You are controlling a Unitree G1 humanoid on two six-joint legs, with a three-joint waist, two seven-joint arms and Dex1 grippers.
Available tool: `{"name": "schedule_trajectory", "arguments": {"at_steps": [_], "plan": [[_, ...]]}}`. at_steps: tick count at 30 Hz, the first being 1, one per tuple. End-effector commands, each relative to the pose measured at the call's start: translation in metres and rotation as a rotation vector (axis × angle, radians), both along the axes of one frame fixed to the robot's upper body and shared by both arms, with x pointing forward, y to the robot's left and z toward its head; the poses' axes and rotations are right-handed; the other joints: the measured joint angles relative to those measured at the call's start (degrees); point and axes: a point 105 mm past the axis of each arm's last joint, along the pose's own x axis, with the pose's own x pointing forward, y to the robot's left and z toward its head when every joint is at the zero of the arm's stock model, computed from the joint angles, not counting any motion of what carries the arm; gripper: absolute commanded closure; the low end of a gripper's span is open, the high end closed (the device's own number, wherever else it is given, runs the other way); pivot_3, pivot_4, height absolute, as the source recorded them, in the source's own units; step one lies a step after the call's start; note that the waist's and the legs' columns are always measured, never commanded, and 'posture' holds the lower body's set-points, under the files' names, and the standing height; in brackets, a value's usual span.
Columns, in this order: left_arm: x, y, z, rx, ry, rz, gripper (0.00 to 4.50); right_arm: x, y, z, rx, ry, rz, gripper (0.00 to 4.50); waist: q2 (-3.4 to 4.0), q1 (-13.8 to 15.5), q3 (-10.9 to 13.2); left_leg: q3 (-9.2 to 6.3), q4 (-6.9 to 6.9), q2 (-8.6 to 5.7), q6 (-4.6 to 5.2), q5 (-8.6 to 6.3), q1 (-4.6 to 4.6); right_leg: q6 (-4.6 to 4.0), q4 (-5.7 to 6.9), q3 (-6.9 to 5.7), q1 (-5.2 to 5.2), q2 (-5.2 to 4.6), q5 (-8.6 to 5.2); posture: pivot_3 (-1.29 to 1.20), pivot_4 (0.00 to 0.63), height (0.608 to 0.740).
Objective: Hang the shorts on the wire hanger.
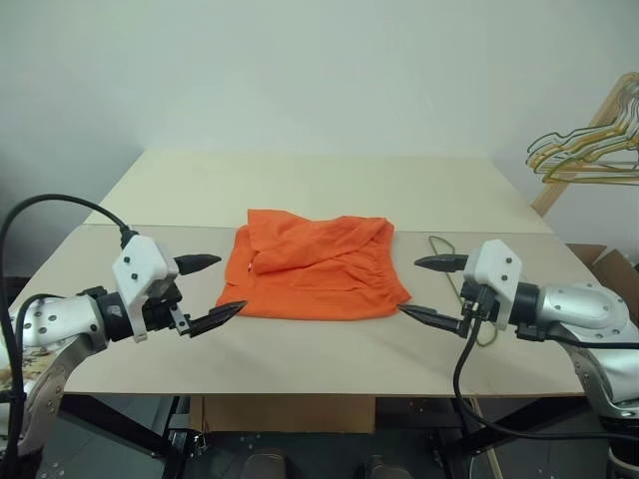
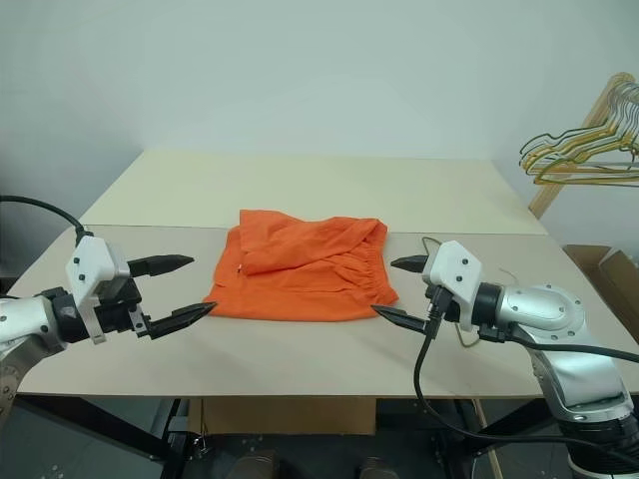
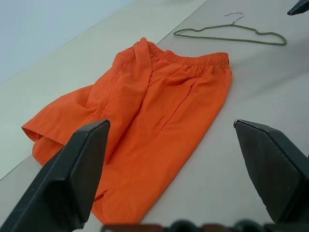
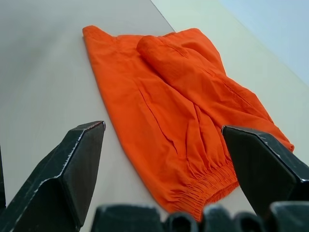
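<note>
The orange shorts (image 1: 315,264) lie flat and crumpled on the middle of the table (image 1: 300,190), with the elastic waistband toward my right. Just right of the waistband, the thin greyish-green wire hanger (image 3: 231,26) lies flat on the table, partly hidden behind my right gripper in the eye views. At the shorts' left edge my left gripper (image 1: 228,284) hovers open and holds nothing. My right gripper (image 1: 409,286) hovers open at the waistband side, also holding nothing. Both point inward at the shorts without touching them.
A bunch of yellow and green hangers (image 1: 589,150) hangs on a wooden rack at the far right, off the table. A cardboard box (image 1: 611,264) sits beyond the table's right edge. The table's far half is bare.
</note>
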Motion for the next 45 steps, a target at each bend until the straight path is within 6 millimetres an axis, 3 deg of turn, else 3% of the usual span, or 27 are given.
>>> {"name": "schedule_trajectory", "arguments": {"at_steps": [1,9,15,23,32,38,42,45], "plan": [[-0.005,-0.002,0.01,-0.004,-0.038,-0.026,0.02,-0.002,0.0,0.015,0.003,-0.059,0.004,0.03,0.0,-0.02,0.0,0.0,0.0,0.0,0.0,0.0,0.0,0.0,0.0,0.0,0.0,0.0,0.0,0.19,0.0,0.74],[-0.006,-0.007,0.01,-0.01,-0.031,-0.041,0.02,-0.003,0.003,0.01,-0.01,-0.058,-0.004,0.03,0.0,0.0,0.0,0.01,0.0,0.0,0.0,0.0,0.0,0.0,0.0,0.0,0.0,0.0,0.0,0.19,0.0,0.74],[-0.008,-0.015,0.007,-0.001,-0.06,-0.067,0.02,0.006,0.004,-0.028,-0.33,-0.141,-0.037,0.03,0.0,-0.08,0.0,0.05,0.0,0.0,-0.01,0.0,0.0,-0.01,0.0,0.0,-0.02,-0.01,-0.01,0.16,0.0,0.74],[-0.01,-0.022,0.002,-0.033,-0.047,-0.073,0.02,0.018,0.012,-0.054,-0.46,-0.163,-0.024,0.03,0.0,-0.7,-0.01,0.08,0.0,0.0,-0.02,0.01,0.03,-0.03,0.04,0.02,-0.03,0.01,-0.01,0.13,0.0,0.74],[-0.007,-0.024,0.005,-0.029,-0.068,-0.088,0.02,0.065,0.014,-0.091,-0.845,-0.432,0.064,0.03,0.0,-1.99,0.0,0.07,0.0,-0.03,-0.08,0.04,0.0,-0.04,0.06,0.02,-0.05,0.01,-0.01,0.15,0.0,0.74],[-0.008,-0.024,0.006,-0.029,-0.076,-0.087,0.02,0.079,0.018,-0.1,-0.913,-0.485,0.116,0.03,0.0,-2.05,-0.01,0.07,0.0,-0.03,-0.09,0.06,0.03,-0.05,0.06,0.02,-0.02,0.02,0.0,0.17,0.0,0.74],[-0.009,-0.024,0.007,-0.031,-0.082,-0.087,0.0,0.082,0.022,-0.105,-0.908,-0.493,0.142,0.96,-0.04,-2.07,-0.03,0.06,0.0,-0.02,-0.1,0.06,0.11,-0.06,0.08,0.02,0.05,0.02,0.0,0.18,0.0,0.74],[-0.009,-0.025,0.007,-0.03,-0.084,-0.086,0.0,0.083,0.022,-0.108,-0.909,-0.488,0.153,2.09,-0.04,-2.12,-0.04,0.05,0.0,-0.01,-0.1,0.06,0.13,-0.06,0.1,0.03,0.05,0.03,0.0,0.18,0.0,0.74]]}}
